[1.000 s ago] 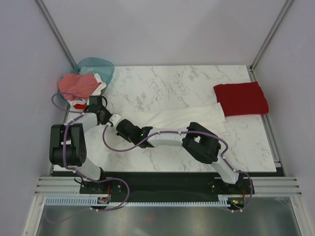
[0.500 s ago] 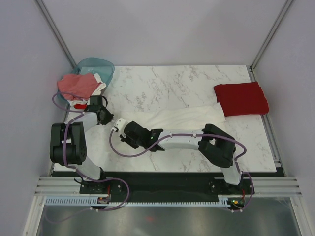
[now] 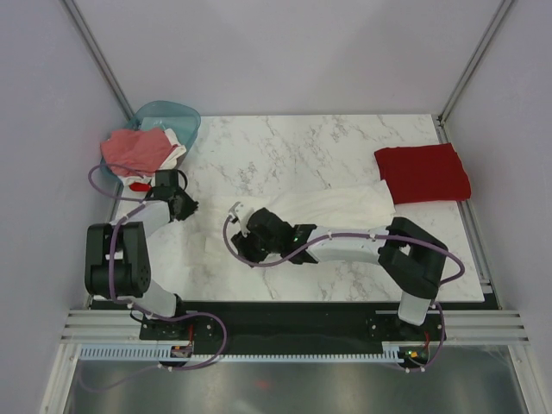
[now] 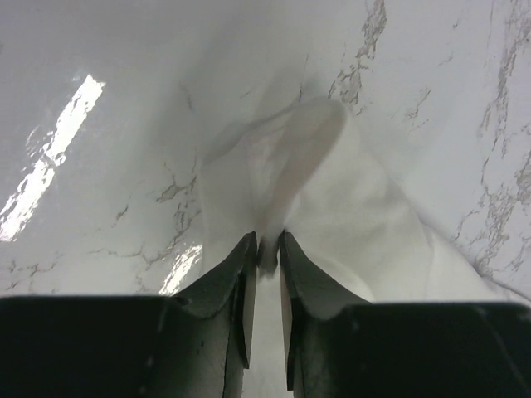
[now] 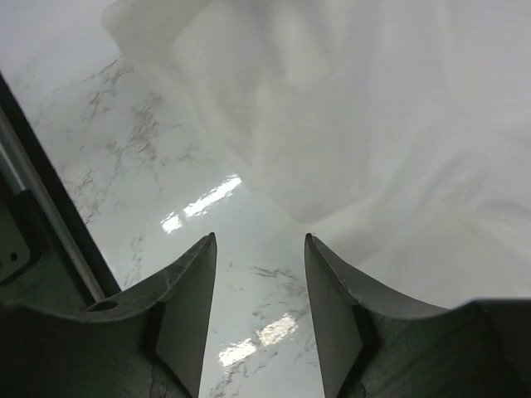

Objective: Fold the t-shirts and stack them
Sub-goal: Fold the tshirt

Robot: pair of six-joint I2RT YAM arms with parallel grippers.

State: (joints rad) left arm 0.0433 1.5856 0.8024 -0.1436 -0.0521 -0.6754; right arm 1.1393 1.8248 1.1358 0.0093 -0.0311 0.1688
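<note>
Left claw (image 4: 265,242) pinches the white t-shirt (image 4: 348,207); right claw (image 5: 259,249) gapes empty, so a lone pull may bunch it.

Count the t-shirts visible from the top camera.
4: a white tee spread mid-table, a folded dark red tee at far right, a pinkish-red tee and a second white tee in the teal basket. More may be hidden underneath.

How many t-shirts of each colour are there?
White cotton t-shirts: 2 (spread one; bunched one in teal plastic basket)
Dark red folded t-shirt: 1
Pinkish-red crumpled t-shirt: 1
Total: 4
Small red bit beside the basket: unclear, not counted.
</note>
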